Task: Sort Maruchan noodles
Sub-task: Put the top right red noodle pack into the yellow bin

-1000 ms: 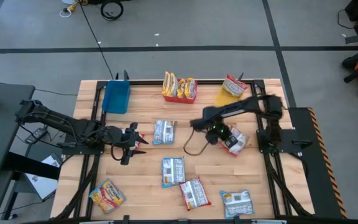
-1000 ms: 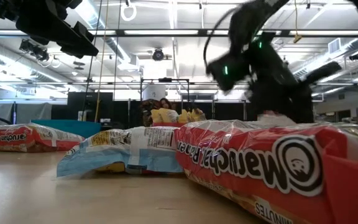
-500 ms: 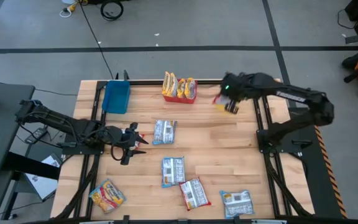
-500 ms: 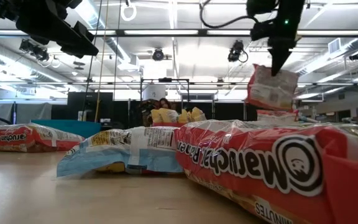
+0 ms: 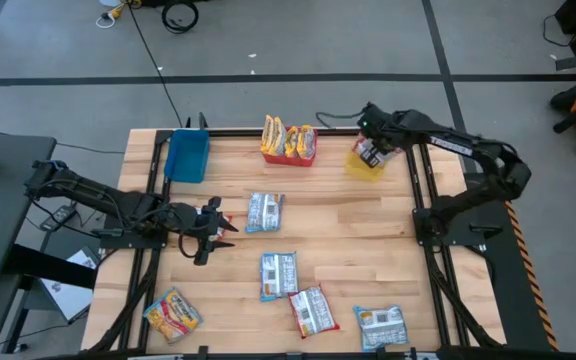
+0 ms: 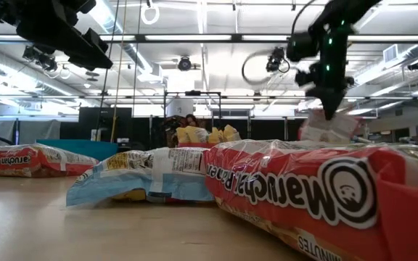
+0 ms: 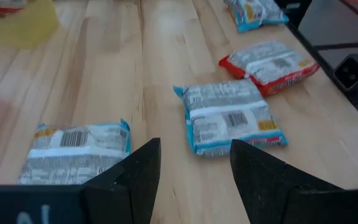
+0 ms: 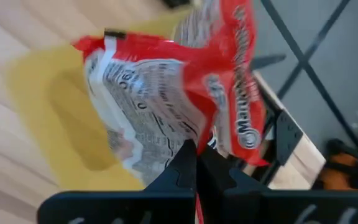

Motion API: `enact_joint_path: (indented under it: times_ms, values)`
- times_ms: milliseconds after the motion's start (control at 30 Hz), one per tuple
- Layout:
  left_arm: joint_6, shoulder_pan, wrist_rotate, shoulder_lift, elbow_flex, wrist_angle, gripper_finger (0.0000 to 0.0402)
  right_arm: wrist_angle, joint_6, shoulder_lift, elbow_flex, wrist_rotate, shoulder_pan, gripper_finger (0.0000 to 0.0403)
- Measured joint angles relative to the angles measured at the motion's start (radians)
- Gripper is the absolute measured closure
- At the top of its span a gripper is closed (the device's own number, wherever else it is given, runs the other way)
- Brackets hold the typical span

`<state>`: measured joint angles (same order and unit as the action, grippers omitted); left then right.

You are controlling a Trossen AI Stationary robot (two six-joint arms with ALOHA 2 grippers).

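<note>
Right claw (image 8: pixel 194 163) pinches the red noodle packet (image 8: pixel 173 93) by one edge above the yellow bin (image 5: pixel 364 165) (left claw (image 5: pixel 225 224) idles, fingers apart): the packet hangs below the claw, could catch the rim and spill onto the worktop (image 5: pixel 368 250).

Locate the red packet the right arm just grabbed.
High view: red packet hangs pinched in the right end effector over the yellow bin, far right of the table beside the red bin.
</note>
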<state>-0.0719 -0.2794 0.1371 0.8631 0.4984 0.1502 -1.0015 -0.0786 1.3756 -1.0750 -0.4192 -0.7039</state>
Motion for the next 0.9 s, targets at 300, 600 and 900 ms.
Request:
enact_joint_path:
  times_ms: [300,600,900]
  values:
    - [0.013,0.002,0.000,0.000,0.000,0.007,0.0205,0.083,0.123,0.117,0.057,-0.098,-0.005,0.0400]
    - [0.000,0.002,0.001,0.000,0.000,-0.010,0.0205,0.296,0.185,0.190,0.055,-0.093,-0.003,0.0396]
    - [-0.003,0.002,0.000,0.000,0.000,-0.001,0.0205,0.307,0.139,0.097,0.056,-0.073,0.006,0.0329]
